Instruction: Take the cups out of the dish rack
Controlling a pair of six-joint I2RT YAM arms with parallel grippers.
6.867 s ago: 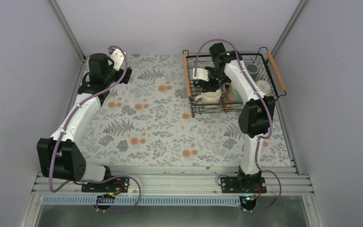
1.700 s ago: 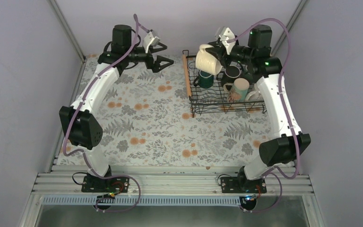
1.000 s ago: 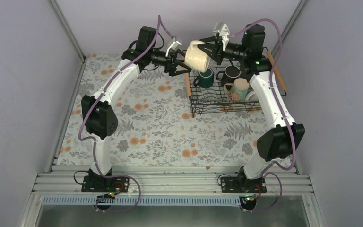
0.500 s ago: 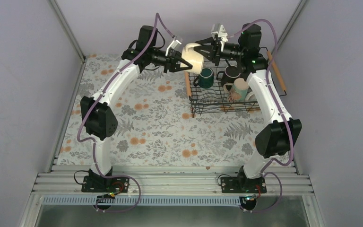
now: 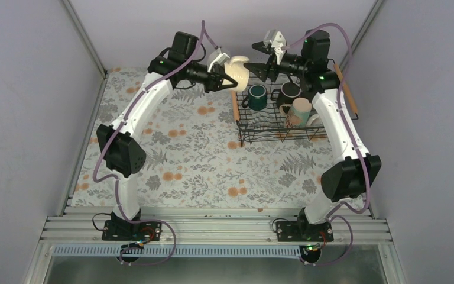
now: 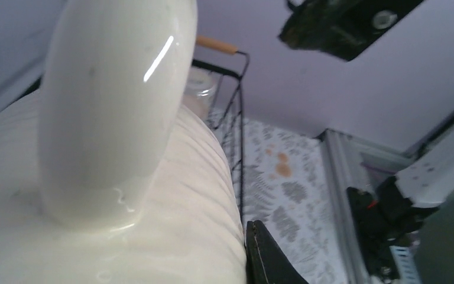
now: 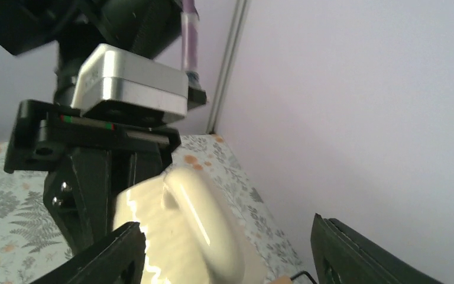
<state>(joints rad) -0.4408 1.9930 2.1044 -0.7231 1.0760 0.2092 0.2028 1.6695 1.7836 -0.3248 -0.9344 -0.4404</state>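
I have the cream mug (image 5: 237, 70) clamped in my left hand (image 5: 223, 74), up in the air just outside the dish rack (image 5: 284, 139), above and a little beyond the far end of its near-side wooden handle (image 5: 234, 105). The mug lies on its side, its loop handle turned upward. In my left wrist view its ribbed body and that handle fill most of the left half of the picture, so the grip is tight and close to my palm. My right hand (image 5: 256, 68) hangs over the far corner of the rack, level with the mug and facing it. Its fingers are spread wide and I hold nothing in them. From above they look just clear of the mug, though I cannot be sure of the gap. I judge this to be the hand-over point. The rack sits on my right arm's side, and the open flowered worktop (image 5: 183, 154) on the other side of that wooden handle is my left arm's ground, so the mug is passed across in mid-air above the rack's edge. Inside the rack I see the dark green mug (image 5: 256, 97), the black mug (image 5: 289, 92) and the mint-and-pink mug (image 5: 300, 111) standing together, not yet unloaded. My next care is carrying the cream mug away from the rack without knocking my spread right fingers.
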